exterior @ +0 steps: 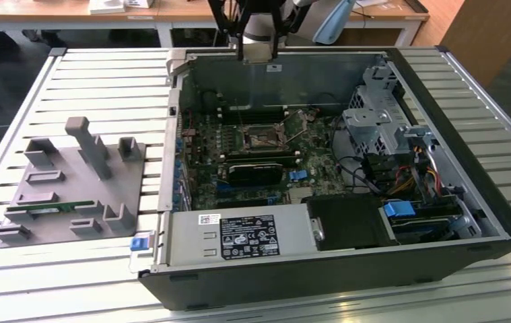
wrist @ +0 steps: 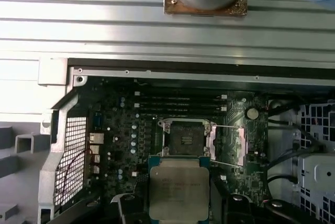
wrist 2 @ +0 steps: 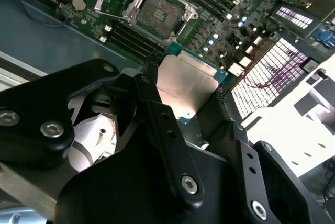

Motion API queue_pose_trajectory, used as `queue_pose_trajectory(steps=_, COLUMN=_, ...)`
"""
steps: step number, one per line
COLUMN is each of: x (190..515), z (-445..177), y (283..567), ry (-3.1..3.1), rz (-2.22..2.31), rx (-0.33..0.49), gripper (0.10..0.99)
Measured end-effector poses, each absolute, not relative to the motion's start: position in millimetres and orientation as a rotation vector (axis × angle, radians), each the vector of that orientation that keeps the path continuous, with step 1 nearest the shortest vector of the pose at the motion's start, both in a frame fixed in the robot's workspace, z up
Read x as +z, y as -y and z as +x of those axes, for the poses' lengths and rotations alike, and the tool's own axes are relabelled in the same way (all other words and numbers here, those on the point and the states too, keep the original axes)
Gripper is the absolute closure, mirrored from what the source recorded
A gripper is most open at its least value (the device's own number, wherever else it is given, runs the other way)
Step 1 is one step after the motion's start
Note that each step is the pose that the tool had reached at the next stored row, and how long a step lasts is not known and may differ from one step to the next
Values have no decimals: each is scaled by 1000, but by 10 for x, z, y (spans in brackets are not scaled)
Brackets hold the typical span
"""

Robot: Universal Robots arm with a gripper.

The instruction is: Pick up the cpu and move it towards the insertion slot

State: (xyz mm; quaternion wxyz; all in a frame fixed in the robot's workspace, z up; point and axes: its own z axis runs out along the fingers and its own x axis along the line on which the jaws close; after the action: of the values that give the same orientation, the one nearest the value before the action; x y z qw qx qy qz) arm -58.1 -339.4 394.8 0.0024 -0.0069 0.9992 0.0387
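Gripper (wrist 2: 191, 103) is pinching the cpu (wrist 2: 186, 85) by two opposite edges, chip held flat and clear above the open case, with the insertion slot (wrist: 187, 139) lying below and just ahead of it on the motherboard (exterior: 264, 151), uncovered.

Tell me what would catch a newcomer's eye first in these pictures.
Probably the cpu, its silvery top bright against the dark board, clamped in the gripper and hanging above the open computer case. Beyond it lies the insertion slot, a dark empty square in a shiny bracket on the motherboard. In the exterior view, a grey parts fixture sits on the slatted table at that view's left of the case.
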Motion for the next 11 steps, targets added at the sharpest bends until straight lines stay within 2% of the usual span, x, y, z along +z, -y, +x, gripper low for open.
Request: queue_pose_trajectory(steps=11, x=3842, z=-452, y=3233, ry=-3134, rz=-20, rx=121, gripper=541)
